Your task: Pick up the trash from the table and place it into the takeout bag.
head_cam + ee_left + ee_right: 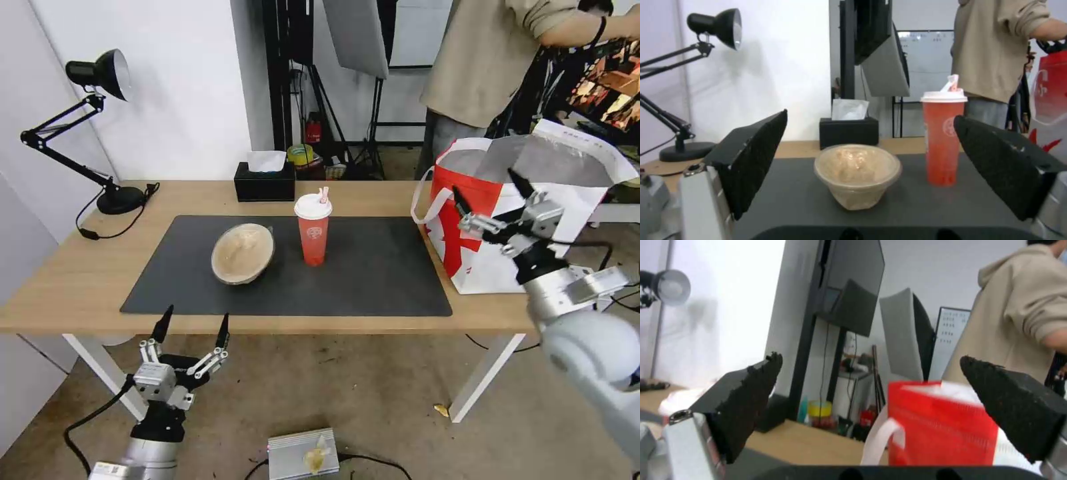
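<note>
Two pieces of trash sit on the dark grey mat (373, 280) at the centre of the table (60, 280): a tan paper bowl (243, 253), sitting upright on its base, and a red white-lidded drink cup (313, 230) standing upright just to its right. At the right of the frame the takeout bag (533, 220) stands open on the table's end, foil lining showing. The right gripper (493, 193) hangs in front of the bag's mouth, fingers spread and holding nothing. The left gripper (193, 327), also spread and empty, waits at lower left, below the table's near edge, facing the bowl. Risks from here look plain: the tall cup could topple if a finger clips it on the way to the bowl beside it, the upright bowl may tip or slip from a pinch on its thin rim, and the soft bag wall could fold under a careless drop.
</note>
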### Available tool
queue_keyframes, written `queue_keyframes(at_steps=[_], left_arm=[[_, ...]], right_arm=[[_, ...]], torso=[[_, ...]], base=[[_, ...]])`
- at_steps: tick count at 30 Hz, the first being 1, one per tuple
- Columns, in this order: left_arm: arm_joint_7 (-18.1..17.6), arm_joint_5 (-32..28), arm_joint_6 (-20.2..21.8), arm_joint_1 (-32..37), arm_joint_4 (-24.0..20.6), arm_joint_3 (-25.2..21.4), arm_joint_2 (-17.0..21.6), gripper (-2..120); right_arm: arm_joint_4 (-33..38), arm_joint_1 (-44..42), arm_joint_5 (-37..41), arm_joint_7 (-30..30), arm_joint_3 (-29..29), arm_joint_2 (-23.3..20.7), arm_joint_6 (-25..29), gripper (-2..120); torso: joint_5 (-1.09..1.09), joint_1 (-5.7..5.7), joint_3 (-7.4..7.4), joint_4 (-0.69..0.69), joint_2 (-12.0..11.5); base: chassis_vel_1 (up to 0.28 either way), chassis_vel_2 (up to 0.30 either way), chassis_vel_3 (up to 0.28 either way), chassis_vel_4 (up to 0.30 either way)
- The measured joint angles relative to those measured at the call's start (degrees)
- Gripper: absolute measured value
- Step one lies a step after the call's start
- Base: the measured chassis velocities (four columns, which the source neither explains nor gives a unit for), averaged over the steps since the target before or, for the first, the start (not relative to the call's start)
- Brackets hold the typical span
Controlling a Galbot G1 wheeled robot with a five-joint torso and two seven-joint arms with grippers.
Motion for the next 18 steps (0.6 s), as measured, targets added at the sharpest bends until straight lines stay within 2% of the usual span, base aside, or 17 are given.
queue_keyframes(at_steps=[12, 18], left_arm=[[-0.1, 0.3, 0.0, -0.5, -0.5, -0.9, -0.1, 100], [-0.1, 0.2, 0.0, -0.3, -0.7, -1.3, 0.3, 100]], right_arm=[[4.2, -13.7, -3.8, -4.8, 5.9, 6.1, -1.3, 100], [7.5, -22.9, -9.5, -8.5, 8.9, 11.7, -6.1, 100]], torso=[[0.0, 0.0, 0.0, -0.01, 0.0], [-0.01, 0.0, 0.0, -0.01, 0.0]], base=[[0.0, 0.0, 0.0, 0.0], [0.0, 0.0, 0.0, 0.0]])
